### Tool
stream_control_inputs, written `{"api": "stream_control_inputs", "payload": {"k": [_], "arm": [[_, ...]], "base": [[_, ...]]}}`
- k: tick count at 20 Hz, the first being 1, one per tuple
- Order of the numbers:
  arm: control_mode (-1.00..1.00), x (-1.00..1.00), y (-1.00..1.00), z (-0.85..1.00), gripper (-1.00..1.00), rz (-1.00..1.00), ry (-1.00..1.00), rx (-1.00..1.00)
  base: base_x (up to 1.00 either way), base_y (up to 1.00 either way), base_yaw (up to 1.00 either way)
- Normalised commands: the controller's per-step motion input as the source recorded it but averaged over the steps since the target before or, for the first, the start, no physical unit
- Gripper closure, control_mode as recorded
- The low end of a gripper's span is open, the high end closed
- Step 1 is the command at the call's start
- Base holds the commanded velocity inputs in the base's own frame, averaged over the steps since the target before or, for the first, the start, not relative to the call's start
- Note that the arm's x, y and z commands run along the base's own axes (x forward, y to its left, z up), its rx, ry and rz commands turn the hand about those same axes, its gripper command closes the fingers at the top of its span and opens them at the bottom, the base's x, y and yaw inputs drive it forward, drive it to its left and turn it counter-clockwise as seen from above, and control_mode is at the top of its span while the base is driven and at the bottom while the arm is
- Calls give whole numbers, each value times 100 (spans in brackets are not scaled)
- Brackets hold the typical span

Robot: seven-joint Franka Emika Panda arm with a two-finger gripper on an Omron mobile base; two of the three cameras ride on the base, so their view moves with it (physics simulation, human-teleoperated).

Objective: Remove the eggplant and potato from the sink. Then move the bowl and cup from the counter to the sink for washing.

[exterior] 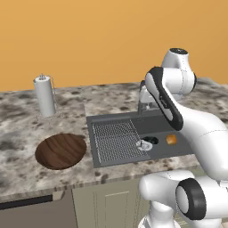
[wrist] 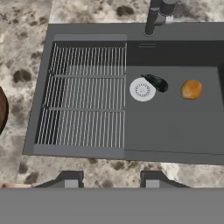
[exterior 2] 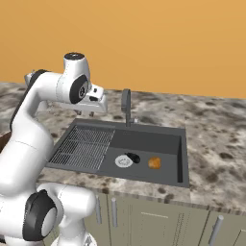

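The dark grey sink (exterior: 116, 158) (exterior 2: 182, 158) (wrist: 175, 131) holds the nearly black eggplant (exterior: 152, 140) (exterior 2: 133, 157) (wrist: 156, 82) right beside the round silver drain, and the orange-tan potato (exterior: 171, 139) (exterior 2: 154, 163) (wrist: 191, 89) a little further right. The brown wooden bowl (exterior: 61, 150) (wrist: 1, 109) rests on the speckled counter (exterior: 18, 133) (exterior 2: 216, 139) left of the sink. My gripper (exterior 2: 85, 113) (wrist: 110, 179) hangs open high above the sink's ribbed grid section, nothing between its fingers. The cup is out of view.
A curved grey faucet (exterior 2: 126, 103) (wrist: 153, 17) rises behind the basin. A paper towel roll (exterior: 44, 95) stands at the back left of the counter. Beige cabinet doors (exterior 2: 158, 221) run below the counter edge.
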Motion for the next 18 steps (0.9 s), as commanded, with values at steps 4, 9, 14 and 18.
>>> {"api": "stream_control_inputs", "payload": {"k": [4, 9, 14, 18], "arm": [[-100, -1, 0, 0, -100, 0, -1, 0], [-100, -3, -11, 0, -100, 2, 0, 5], [-100, -9, -19, 0, -100, 0, -4, 7], [-100, -13, -12, 0, -100, -4, -5, 0]], "base": [[0, 0, 0], [0, 0, 0], [0, 0, 0], [0, 0, 0]]}}
